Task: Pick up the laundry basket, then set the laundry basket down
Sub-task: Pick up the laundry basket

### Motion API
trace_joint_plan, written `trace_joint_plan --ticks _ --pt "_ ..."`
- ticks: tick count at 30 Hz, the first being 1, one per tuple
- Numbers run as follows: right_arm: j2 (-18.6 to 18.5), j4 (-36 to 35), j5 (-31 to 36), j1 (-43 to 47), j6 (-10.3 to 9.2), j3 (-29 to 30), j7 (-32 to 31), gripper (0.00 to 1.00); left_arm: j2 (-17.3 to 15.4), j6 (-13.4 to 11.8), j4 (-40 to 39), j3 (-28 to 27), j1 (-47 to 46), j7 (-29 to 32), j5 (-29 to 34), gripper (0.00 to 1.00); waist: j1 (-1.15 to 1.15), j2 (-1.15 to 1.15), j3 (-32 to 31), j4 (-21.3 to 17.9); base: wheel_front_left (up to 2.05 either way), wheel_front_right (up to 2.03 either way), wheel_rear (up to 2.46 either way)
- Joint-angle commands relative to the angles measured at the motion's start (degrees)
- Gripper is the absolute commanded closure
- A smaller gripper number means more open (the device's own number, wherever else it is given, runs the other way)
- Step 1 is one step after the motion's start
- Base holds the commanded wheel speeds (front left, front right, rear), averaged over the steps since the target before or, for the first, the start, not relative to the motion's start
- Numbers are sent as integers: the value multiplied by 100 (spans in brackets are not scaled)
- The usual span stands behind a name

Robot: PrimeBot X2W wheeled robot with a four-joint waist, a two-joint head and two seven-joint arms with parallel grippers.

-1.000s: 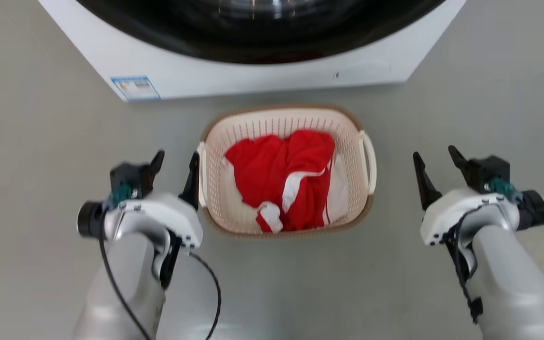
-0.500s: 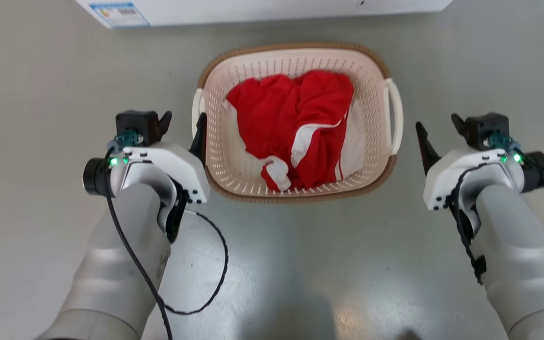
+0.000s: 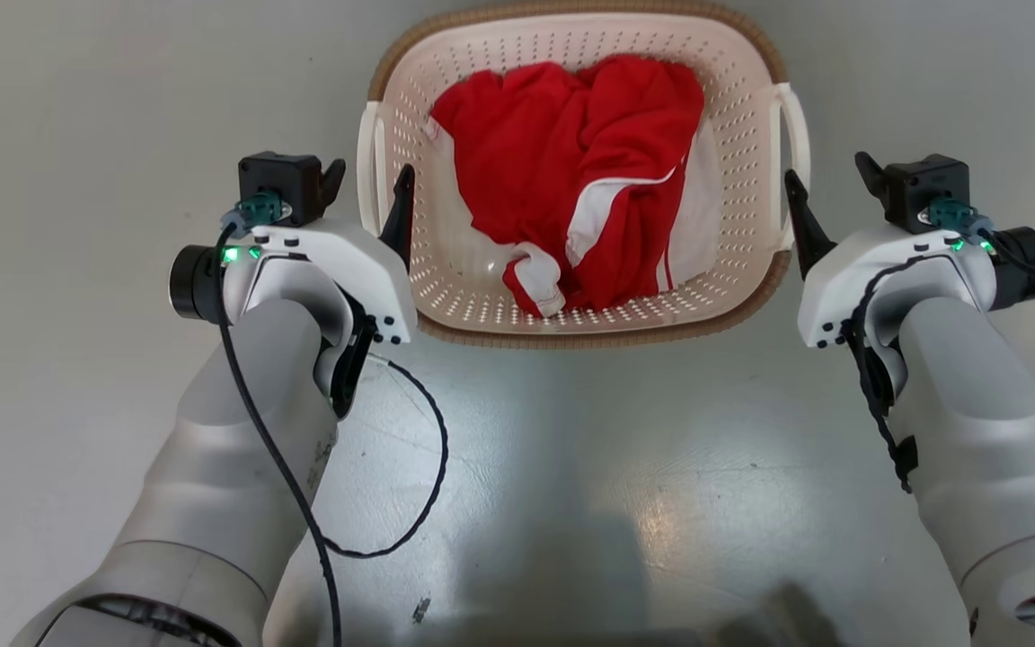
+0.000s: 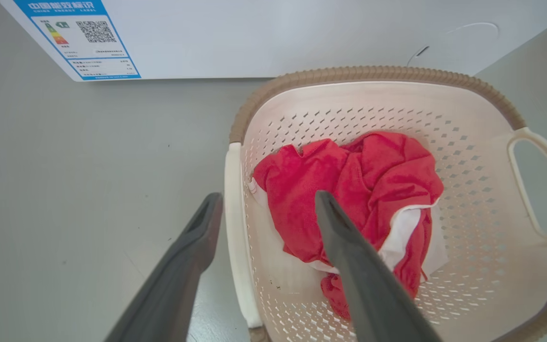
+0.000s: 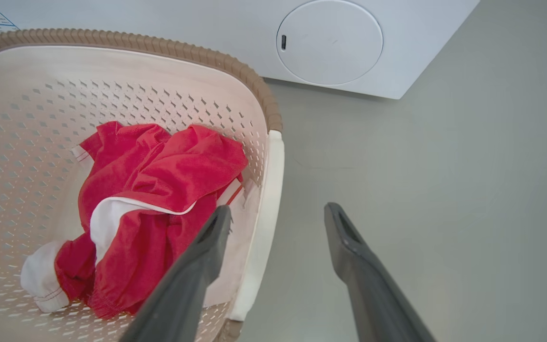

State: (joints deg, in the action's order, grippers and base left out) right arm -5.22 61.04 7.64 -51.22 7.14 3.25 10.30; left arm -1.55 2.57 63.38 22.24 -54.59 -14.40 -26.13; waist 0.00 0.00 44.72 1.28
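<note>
Head view: grey floor (image 3: 571,503), where the laundry basket (image 3: 589,340) sits holding a red garment (image 3: 571,153). Left gripper (image 3: 370,175) has fingers spread wide astride the basket's left handle (image 3: 367,162). Right gripper (image 3: 825,171), equally spread, straddles the right handle (image 3: 802,135), gripping nothing.

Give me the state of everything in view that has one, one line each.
laundry basket, upright on the floor, not lifted, holding clothes.
red and white clothes, crumpled in the basket's bottom.
left gripper, open, fingers either side of the basket's left handle.
right gripper, open, fingers either side of the right handle.
washing machine, its round flap shut.
</note>
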Motion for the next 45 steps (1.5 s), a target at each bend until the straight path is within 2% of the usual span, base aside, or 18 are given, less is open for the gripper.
trace_joint_plan --ticks 1,12,22,45 --pt "116 -5 81 31 35 -84 104 0 -132 -100 -14 -20 -47 -57 -99 0 0 0 87 17 0 0 0" --pt "200 282 197 -261 35 50 185 0 -132 -272 188 488 -353 -59 -473 0 0 0 454 43 0 0 0" --pt "229 612 170 -692 35 106 -74 0 -132 -247 531 734 -822 249 -736 0 0 0 690 -26 0 0 0" --pt "234 1086 -494 -1223 35 -529 -412 0 -132 -329 880 1209 -1312 856 -903 0 0 0 824 -73 0 0 0"
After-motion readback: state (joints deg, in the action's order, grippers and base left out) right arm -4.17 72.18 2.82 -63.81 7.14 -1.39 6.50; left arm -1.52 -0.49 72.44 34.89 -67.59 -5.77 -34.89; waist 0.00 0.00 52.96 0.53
